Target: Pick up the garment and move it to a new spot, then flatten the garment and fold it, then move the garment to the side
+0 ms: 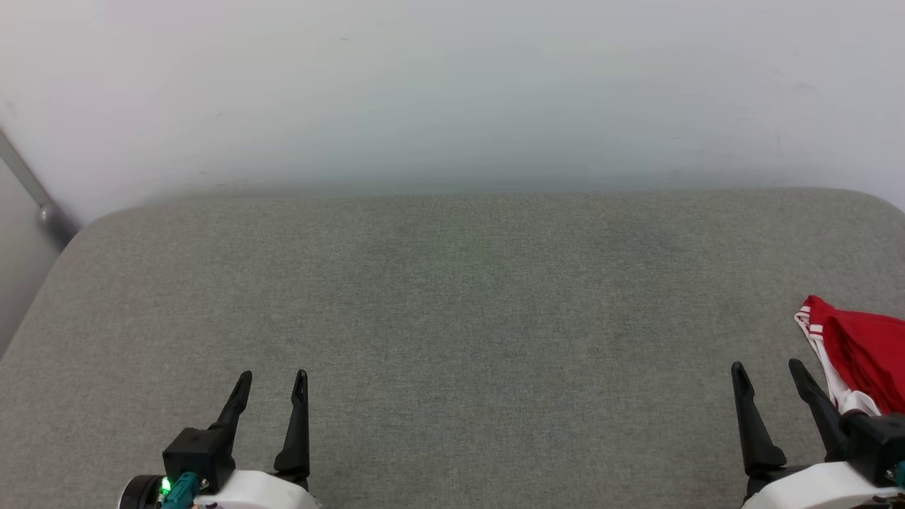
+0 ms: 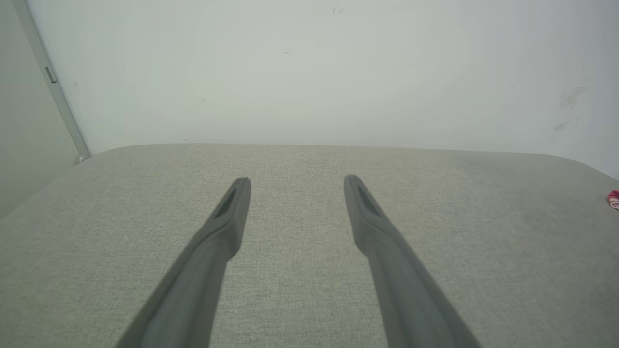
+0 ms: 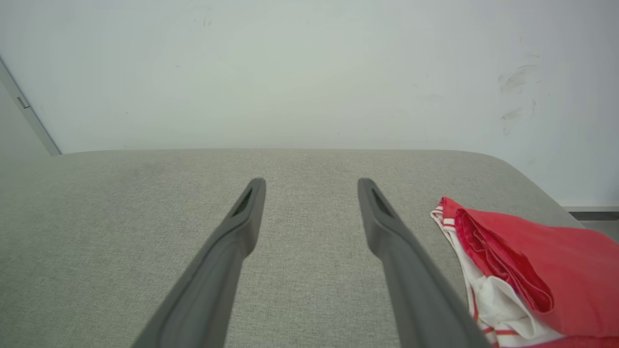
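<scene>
The left claw (image 1: 273, 375) hangs wide and empty over the grey padded surface (image 1: 452, 318), nothing near it. The right claw (image 1: 766, 365), equally wide and empty, has the garment (image 1: 862, 346) bunched just off its right finger. It looks light, limp and probably slick, so pinch the striped edge nearest that finger, expecting the rest to sag.

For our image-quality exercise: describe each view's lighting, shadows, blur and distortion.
Head view: even light, no hard shadows on the grey surface; garment cropped at right edge. Left wrist view: left gripper blurred near the lens, surface edge bowed. Right wrist view: garment folds sharp.
</scene>
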